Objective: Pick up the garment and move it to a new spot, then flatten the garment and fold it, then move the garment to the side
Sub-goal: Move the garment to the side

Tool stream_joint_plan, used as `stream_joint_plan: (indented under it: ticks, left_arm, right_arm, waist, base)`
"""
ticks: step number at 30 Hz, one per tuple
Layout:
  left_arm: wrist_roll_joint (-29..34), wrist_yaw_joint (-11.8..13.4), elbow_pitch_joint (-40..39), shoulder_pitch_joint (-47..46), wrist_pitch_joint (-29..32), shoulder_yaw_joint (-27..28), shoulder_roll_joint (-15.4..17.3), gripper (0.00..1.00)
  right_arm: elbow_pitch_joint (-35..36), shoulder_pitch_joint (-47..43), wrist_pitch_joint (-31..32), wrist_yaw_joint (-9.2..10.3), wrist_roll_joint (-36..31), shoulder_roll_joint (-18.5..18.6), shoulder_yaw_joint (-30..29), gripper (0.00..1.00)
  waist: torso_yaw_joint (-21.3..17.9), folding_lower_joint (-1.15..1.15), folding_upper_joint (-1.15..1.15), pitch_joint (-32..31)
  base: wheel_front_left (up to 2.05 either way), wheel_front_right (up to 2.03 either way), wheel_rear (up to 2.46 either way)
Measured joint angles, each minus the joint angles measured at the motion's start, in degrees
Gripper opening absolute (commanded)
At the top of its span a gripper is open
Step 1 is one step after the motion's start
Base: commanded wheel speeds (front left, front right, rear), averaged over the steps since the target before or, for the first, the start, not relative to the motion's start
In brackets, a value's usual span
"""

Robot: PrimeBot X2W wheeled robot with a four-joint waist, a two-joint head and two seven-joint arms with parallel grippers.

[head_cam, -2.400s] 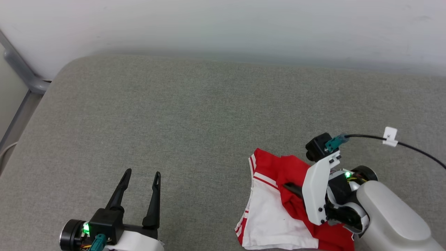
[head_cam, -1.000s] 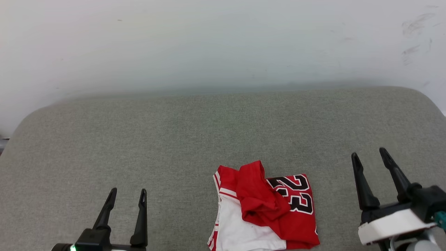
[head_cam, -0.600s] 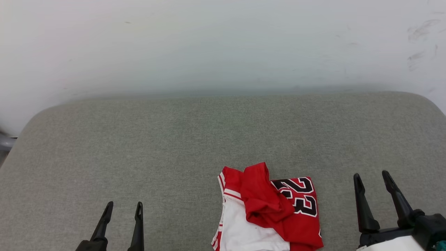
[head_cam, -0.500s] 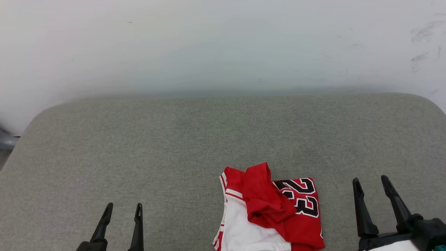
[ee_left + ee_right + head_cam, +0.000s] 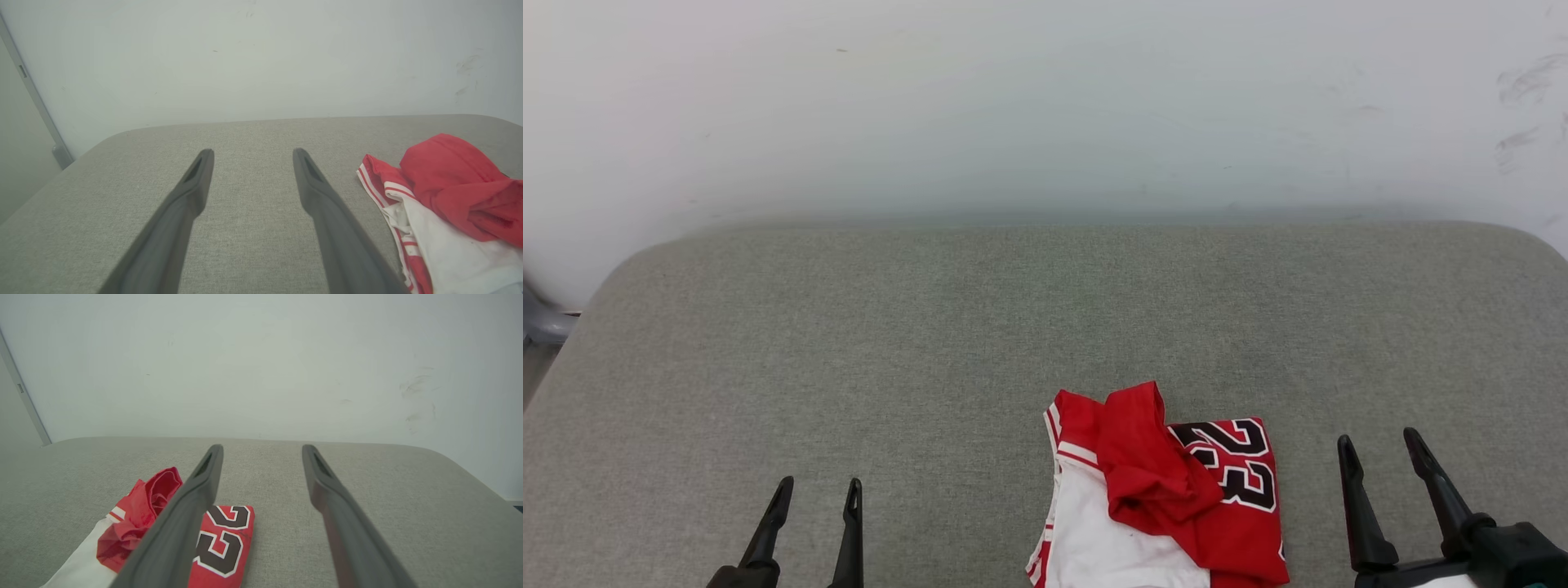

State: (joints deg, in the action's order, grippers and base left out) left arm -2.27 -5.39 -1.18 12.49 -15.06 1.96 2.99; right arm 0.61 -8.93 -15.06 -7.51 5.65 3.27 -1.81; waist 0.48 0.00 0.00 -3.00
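Observation:
The garment (image 5: pixel 1168 498) lies bunched on the grey cushion near the front edge, right of centre: red cloth heaped over a white sleeve, a black "23" showing on its right side. In the left wrist view the garment (image 5: pixel 445 208) sits at the right; in the right wrist view the garment (image 5: pixel 171 526) lies at lower left, partly behind one finger. My left gripper (image 5: pixel 818 488) stands open at the lower left, well left of the cloth, empty. My right gripper (image 5: pixel 1380 443) stands open at the lower right, just right of the cloth, empty. The left gripper (image 5: pixel 249 152) and right gripper (image 5: pixel 261 447) each show spread fingers.
The grey cushion (image 5: pixel 931 343) has rounded corners and stretches wide behind and left of the garment. A pale wall (image 5: pixel 1045 106) rises behind it. A grey metal frame piece (image 5: pixel 541 322) shows at the far left edge.
The right gripper has let go of the garment and drawn back to the right, now open. The head camera has turned right and tilted up, so the whole picture shifted. The garment lies still.

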Motion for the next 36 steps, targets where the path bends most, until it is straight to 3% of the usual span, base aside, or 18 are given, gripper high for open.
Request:
stream_joint_plan:
  ticks: [7, 15, 20, 27, 36]
  left_arm:
    - [0.00, -0.09, 0.41, -0.27, 0.00, -0.35, 0.00, 1.00]
    - [0.00, -0.11, 0.62, -1.09, 0.00, -0.85, -0.02, 1.00]
    - [-0.01, -0.14, 0.71, -1.37, 0.00, -1.20, -0.03, 1.00]
    - [-0.08, -0.16, 0.77, -2.16, -0.01, -1.52, -0.05, 1.00]
    - [-0.10, -0.25, 0.83, -2.77, 0.00, -2.19, -0.05, 1.00]
  right_arm:
    - [-0.07, 2.23, 0.00, 0.00, -0.76, 0.96, -0.65, 1.00]
    - [-1.10, 11.39, 1.90, 0.00, 3.72, 8.58, -2.61, 1.00]
    - [-2.01, 17.15, 10.70, 0.00, 10.65, 14.96, 1.18, 1.00]
    - [-3.25, 21.05, 26.62, -0.01, 20.38, 22.39, 11.35, 1.00]
    - [-6.99, 21.23, 42.42, 0.00, 28.10, 25.03, 20.25, 1.00]
  waist:
    - [0.06, 0.00, 0.00, -0.05]
    - [0.25, 0.00, 0.00, 0.48]
    - [0.58, 0.00, 0.00, 0.96]
    - [1.24, 0.00, 0.00, 1.96]
    - [2.26, 0.00, 0.00, 3.43]
  base:
    - [0.00, 0.00, 0.00]
    - [0.00, 0.00, 0.00]
    - [0.00, 0.00, 0.00]
    - [0.00, 0.00, 0.00]
    - [0.00, 0.00, 0.00]
